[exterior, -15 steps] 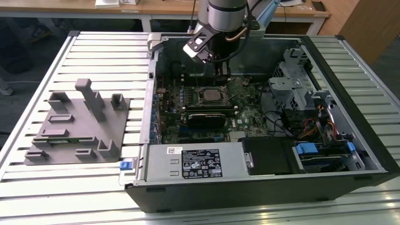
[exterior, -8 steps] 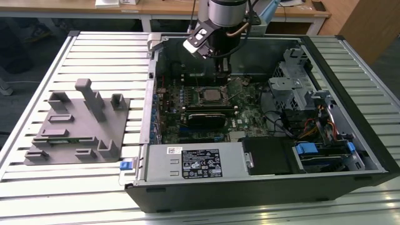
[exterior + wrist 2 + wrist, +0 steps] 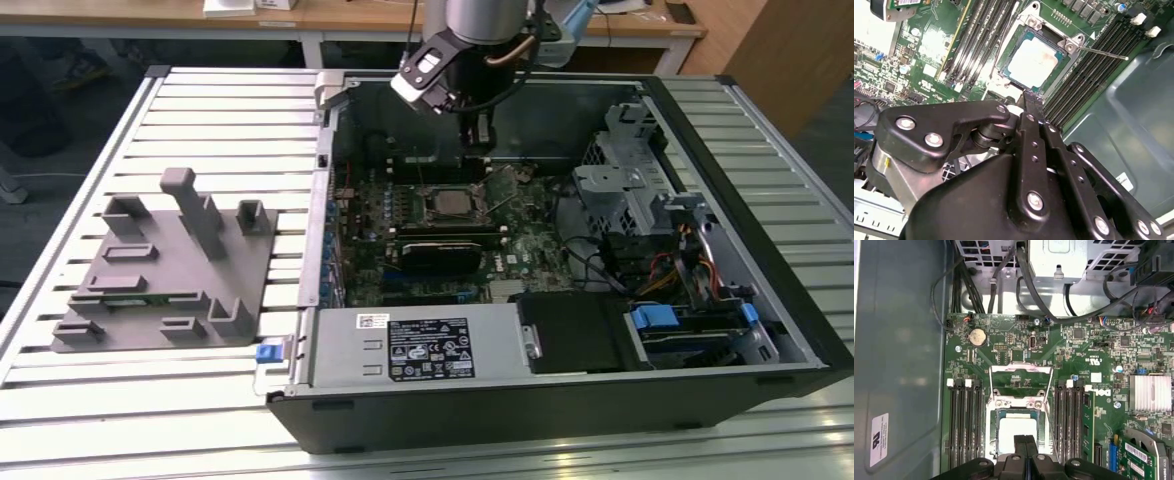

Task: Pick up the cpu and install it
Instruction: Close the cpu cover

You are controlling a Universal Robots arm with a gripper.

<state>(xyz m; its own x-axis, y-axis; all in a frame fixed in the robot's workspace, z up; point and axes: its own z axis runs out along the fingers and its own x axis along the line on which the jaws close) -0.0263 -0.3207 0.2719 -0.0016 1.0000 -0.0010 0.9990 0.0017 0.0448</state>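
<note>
The cpu lies flat in the motherboard socket inside the open computer case, its silver-white top facing up. Both wrist views show it, cpu and cpu, framed by the socket's metal surround. The socket's load plate stands swung open beside it, and the thin lever sticks out sideways. My gripper hangs above the board just behind the socket. Its fingers are pressed together with nothing between them, the gripper tip hovering at the chip's edge, apart from it.
A grey plastic tray block sits on the slatted table at the exterior view's left. Inside the case are the power supply, a metal drive cage, memory slots, a finned heatsink and loose cables.
</note>
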